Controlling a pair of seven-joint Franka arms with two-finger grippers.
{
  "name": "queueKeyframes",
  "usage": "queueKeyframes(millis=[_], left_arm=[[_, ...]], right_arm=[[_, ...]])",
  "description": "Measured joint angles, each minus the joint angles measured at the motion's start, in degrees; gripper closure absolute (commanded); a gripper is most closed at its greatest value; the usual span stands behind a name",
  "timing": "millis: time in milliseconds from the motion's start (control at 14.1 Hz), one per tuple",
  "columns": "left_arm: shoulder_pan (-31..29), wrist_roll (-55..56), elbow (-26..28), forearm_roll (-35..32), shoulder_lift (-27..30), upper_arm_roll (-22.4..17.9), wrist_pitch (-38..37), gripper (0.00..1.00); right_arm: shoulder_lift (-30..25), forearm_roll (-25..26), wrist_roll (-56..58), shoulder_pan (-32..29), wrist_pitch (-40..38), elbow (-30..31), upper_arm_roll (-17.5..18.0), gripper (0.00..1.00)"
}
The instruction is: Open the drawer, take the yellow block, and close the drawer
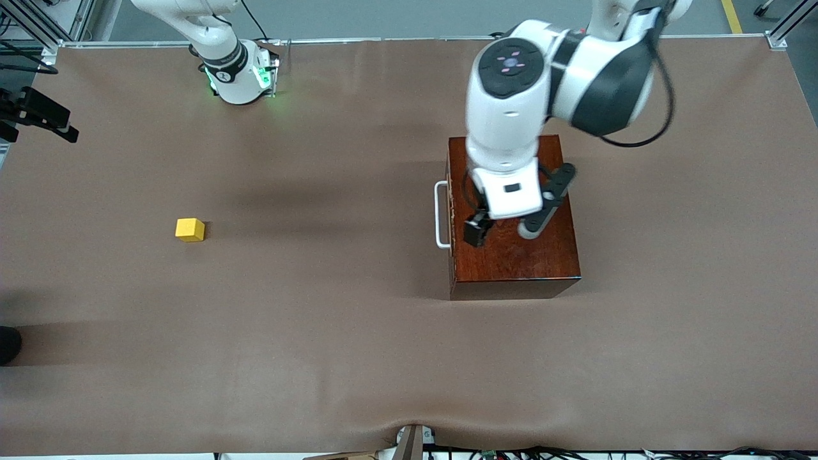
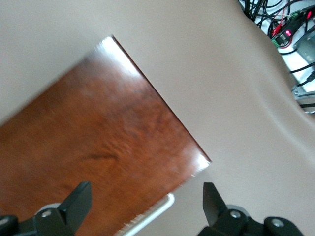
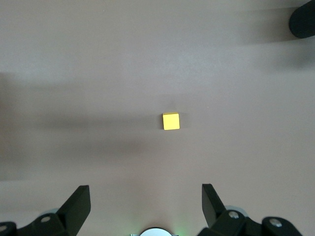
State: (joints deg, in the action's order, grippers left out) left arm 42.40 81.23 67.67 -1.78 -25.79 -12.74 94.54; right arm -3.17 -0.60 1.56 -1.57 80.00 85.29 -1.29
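1. Front view: counter (image 1: 358, 358) covered in brown sheeting, with a dark reddish-brown wooden box (image 1: 521, 259) sitting toward the left arm's end. The drawer is pushed in, and its white U-shaped handle (image 1: 440, 214) sticks out of the box face that looks toward the right arm's end. The left hand (image 1: 505, 231) hangs over the top of the box, fingers spread apart and holding nothing. The yellow block (image 1: 190, 229) lies on the bare counter, well apart from the box, toward the right arm's end. The right arm waits up by its base, and its black fingers show at the far left edge of the picture.

2. Left wrist view: the two black fingers (image 2: 78, 201) of the left hand stand wide, with the glossy box top (image 2: 98, 142) under them and a bit of the white handle (image 2: 157, 211) showing at the box edge.

3. Right wrist view: the right hand (image 3: 146, 206) is fully open and empty, high over the counter, with the yellow block (image 3: 171, 121) lying below on the brown surface (image 3: 74, 73).
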Motion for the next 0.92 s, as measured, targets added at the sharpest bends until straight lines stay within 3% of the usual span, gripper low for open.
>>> queueKeyframes(millis=[355, 924], left_arm=[[-7.0, -19.2, 1.7, 0.6, 5.2, 0.0, -6.9, 0.0], [-17.5, -46.3, 13.7, 0.7, 17.6, -0.1, -7.7, 0.0]], right_arm=[[0.0, -0.3, 0.0, 0.4, 0.1, 0.0, 0.2, 0.0], [0.0, -0.3, 0.1, 0.5, 0.1, 0.0, 0.2, 0.0]])
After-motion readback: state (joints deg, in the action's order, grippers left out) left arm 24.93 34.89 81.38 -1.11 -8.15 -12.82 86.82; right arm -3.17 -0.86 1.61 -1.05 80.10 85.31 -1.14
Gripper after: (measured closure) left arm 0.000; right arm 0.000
